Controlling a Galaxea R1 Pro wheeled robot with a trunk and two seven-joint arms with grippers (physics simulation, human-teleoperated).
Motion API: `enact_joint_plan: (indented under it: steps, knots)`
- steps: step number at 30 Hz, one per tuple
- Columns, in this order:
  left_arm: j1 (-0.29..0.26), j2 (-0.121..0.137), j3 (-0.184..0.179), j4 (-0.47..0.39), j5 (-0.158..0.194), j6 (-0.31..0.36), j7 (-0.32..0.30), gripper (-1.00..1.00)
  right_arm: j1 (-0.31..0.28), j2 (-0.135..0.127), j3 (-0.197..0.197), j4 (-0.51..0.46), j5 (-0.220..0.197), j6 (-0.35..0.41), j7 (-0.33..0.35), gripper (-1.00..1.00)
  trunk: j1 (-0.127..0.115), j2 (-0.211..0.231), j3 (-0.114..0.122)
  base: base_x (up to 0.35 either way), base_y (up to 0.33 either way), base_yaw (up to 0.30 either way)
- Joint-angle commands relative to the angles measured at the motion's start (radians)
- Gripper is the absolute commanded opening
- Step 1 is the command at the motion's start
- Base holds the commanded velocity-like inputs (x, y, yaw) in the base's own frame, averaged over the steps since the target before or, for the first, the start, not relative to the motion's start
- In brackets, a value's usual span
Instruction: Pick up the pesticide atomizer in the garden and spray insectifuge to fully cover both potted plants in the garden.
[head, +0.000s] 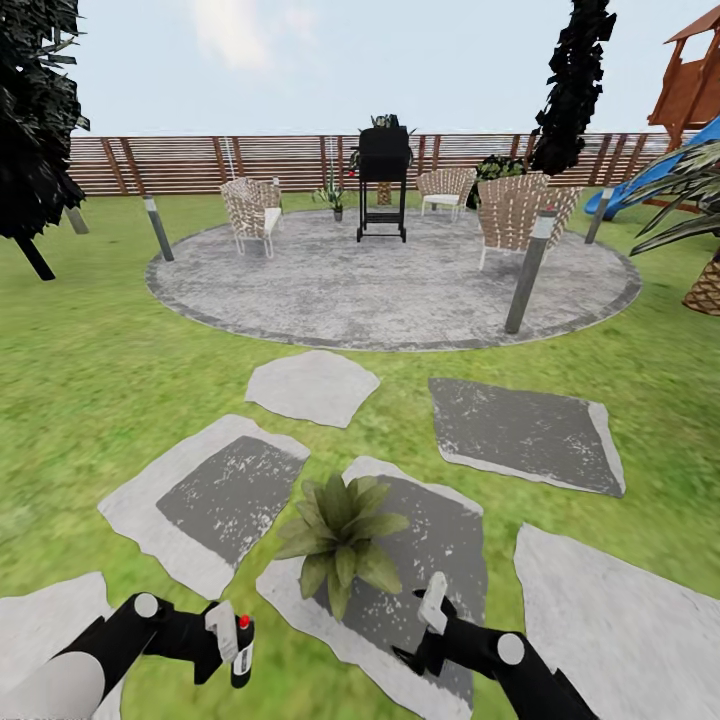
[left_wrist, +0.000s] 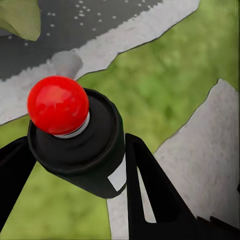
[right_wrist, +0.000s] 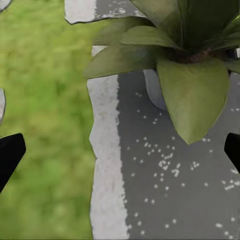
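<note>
At the head view's lower left, the left gripper (head: 232, 640) clamps the atomizer (head: 242, 648) upright, red nozzle clear for spraying the plant (head: 340, 535) at lower centre, while the right gripper (head: 432, 603) stands wide.

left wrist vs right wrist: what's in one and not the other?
Left wrist: the pesticide atomizer, red cap up, clamped between the left gripper's dark jaws, over grass.

Right wrist: the potted plant's broad leaves up close, pale pot edge beneath them, with the right gripper's jaws spread wide and nothing between them.

Both: lawn and the grey stepping stone; a leaf of the plant also edges into the left wrist view.
</note>
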Motion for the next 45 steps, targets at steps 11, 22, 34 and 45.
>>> enact_joint_plan:
  steps: [11, 22, 34, 45]
  knots:
    - [-0.001, -0.047, -0.013, -0.003, -0.052, -0.006, -0.012, -1.00, -0.003, 0.028, -0.001, -0.049, 0.009, -0.003, 0.121, 1.00, 0.000, 0.000, -0.001, 0.000, 0.000, 0.000]
    - [0.000, -0.057, -0.014, -0.044, -0.055, -0.005, -0.078, -1.00, -0.003, 0.040, -0.001, -0.060, 0.007, -0.004, 0.135, 1.00, 0.000, 0.000, -0.001, -0.049, 0.000, 0.000]
    - [-0.001, -0.060, -0.013, -0.055, -0.053, -0.003, -0.084, -1.00, -0.003, 0.041, 0.020, -0.080, 0.007, -0.003, 0.142, -1.00, 0.000, 0.000, -0.001, -0.341, 0.000, 0.000]
    - [0.003, -0.071, -0.013, -0.055, -0.057, -0.007, -0.077, -1.00, -0.003, 0.080, 0.075, -0.096, 0.006, 0.002, 0.145, -1.00, 0.000, 0.000, -0.001, -0.109, 0.000, 0.000]
